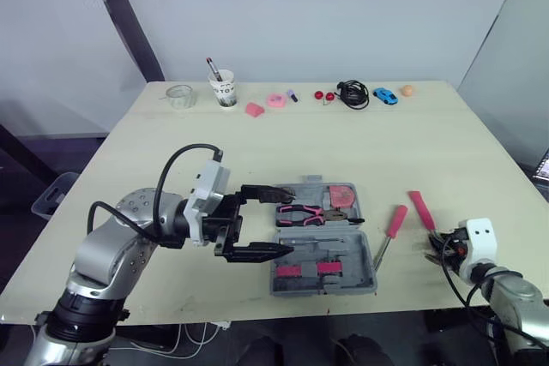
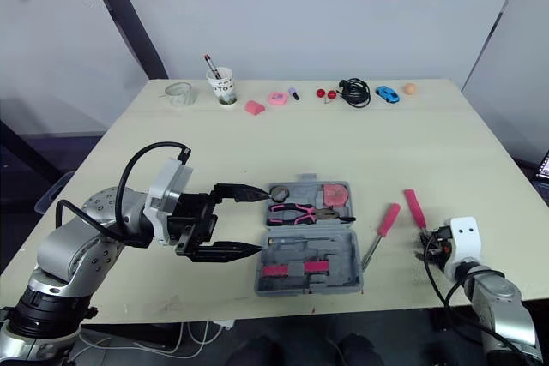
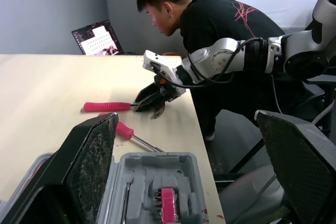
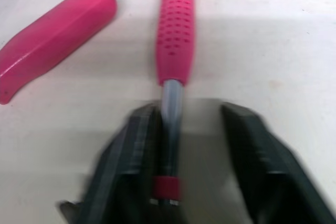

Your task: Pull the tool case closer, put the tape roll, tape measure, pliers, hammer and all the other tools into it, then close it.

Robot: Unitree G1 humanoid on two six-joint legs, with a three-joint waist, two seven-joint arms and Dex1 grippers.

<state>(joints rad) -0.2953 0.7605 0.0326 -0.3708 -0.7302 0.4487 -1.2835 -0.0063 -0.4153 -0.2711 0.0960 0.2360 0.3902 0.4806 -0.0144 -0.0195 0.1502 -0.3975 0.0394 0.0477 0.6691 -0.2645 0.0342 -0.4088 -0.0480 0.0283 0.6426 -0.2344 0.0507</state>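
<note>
Judging the job roughly half done, I see the open tool case [image 1: 324, 279] with pliers [image 1: 300, 214] inside just ahead of my spread left end effector [image 1: 266, 222], while my right end effector [image 4: 186, 124], open, straddles a pink-handled tool [image 4: 176, 30], with a screwdriver [image 1: 393, 222] just beside it, both tools outside the case.

Grey tool case [image 1: 367, 279], pink hammer [image 1: 421, 210]

The table [image 1: 171, 143] holds one case [image 1: 324, 273], one pliers [image 1: 300, 214], one screwdriver [image 1: 390, 229], one hammer [image 1: 421, 209], two cups [image 1: 224, 90], one car [image 1: 385, 95], one cable [image 1: 352, 93] and two red balls [image 1: 319, 95].
</note>
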